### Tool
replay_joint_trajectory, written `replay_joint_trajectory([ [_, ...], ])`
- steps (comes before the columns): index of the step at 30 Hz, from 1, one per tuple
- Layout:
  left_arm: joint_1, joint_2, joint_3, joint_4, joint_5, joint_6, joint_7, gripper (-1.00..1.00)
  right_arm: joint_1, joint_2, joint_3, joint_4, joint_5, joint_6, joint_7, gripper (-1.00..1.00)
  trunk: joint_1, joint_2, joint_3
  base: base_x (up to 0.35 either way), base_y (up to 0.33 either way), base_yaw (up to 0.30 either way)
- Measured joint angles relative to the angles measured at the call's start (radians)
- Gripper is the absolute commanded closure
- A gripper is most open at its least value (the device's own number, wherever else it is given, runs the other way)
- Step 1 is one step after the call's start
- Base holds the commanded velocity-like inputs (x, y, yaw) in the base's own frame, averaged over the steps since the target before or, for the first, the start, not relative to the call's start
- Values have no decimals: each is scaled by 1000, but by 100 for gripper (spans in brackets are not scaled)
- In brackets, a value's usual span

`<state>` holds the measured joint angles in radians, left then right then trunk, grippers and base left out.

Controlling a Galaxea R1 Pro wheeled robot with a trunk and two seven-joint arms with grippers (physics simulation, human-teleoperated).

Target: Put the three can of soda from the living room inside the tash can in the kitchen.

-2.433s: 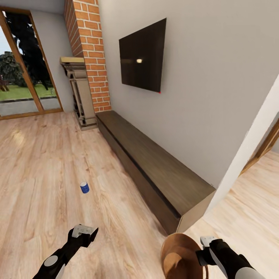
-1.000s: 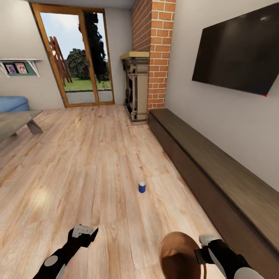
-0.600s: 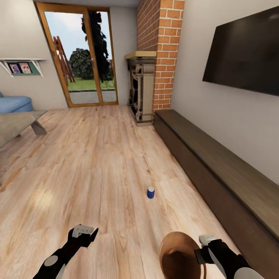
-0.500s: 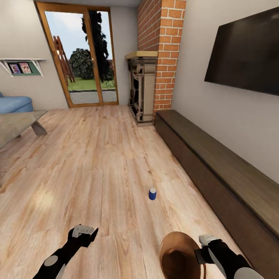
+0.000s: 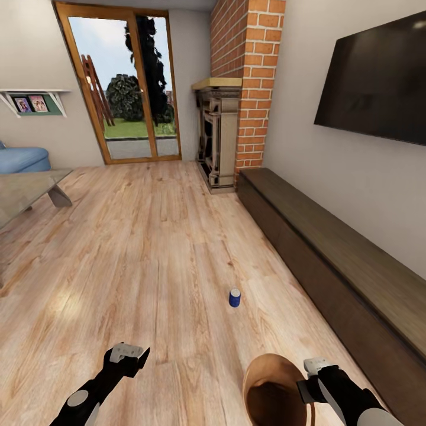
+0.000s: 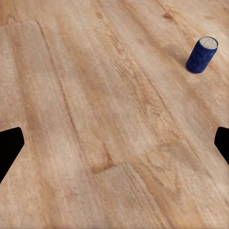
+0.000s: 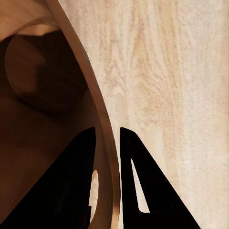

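Observation:
A blue soda can [image 5: 235,297] with a silvery top stands upright on the wooden floor, ahead of both arms; it also shows in the left wrist view [image 6: 201,55]. My left gripper [image 5: 131,355] hangs open over bare floor, short of the can, its dark fingertips [image 6: 9,148] spread far apart. The copper-brown trash can [image 5: 273,395] is carried at the lower right, its rim [image 7: 102,124] pinched between the fingers of my right gripper [image 5: 309,380]. Its inside [image 7: 33,95] looks empty. The orange cans are out of view.
A long low dark-wood cabinet [image 5: 331,260] runs along the right wall under a black television [image 5: 378,83]. A brick column [image 5: 248,71] and fireplace [image 5: 216,136] stand at the far end beside glass doors [image 5: 121,89]. A low table [image 5: 26,189] and blue sofa [image 5: 21,158] are at left.
The whole view has swung left and then crept forward, bringing the doors, sofa and table into sight. The blue can now shows nearer the middle. Both arms keep their pose.

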<state>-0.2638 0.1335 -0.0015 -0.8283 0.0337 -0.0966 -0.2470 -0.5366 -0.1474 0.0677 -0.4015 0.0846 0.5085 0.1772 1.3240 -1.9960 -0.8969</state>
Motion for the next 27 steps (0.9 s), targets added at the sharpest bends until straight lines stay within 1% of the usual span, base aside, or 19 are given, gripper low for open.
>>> replay_joint_trajectory([
  [14, 0, 0, -1, 1, 0, 0, 0, -100, 0, 0, -1, 0, -2, -1, 1, 100, 0, 0, 0, 0, 0, 2],
  [15, 0, 0, -2, 1, 0, -1, 0, -100, 0, 1, 0, 0, -4, -1, -8, 100, 0, 0, 0, 0, 0, 70],
  [17, 0, 0, -1, 1, 0, -1, 0, -100, 0, 1, 2, 1, 9, -2, -11, 100, 0, 0, 0, 0, 0, 172],
  [20, 0, 0, -2, 1, 0, -1, 0, -100, 0, 1, 0, 0, -4, -1, -10, 100, 0, 0, 0, 0, 0, 216],
  [22, 0, 0, -2, 1, 0, -1, 0, -100, 0, 1, 1, 0, 2, -2, -11, 100, 0, 0, 0, 0, 0, 232],
  [27, 0, 0, -2, 1, 0, -1, 0, -100, 0, 1, 1, 0, 0, -1, -11, 100, 0, 0, 0, 0, 0, 239],
])
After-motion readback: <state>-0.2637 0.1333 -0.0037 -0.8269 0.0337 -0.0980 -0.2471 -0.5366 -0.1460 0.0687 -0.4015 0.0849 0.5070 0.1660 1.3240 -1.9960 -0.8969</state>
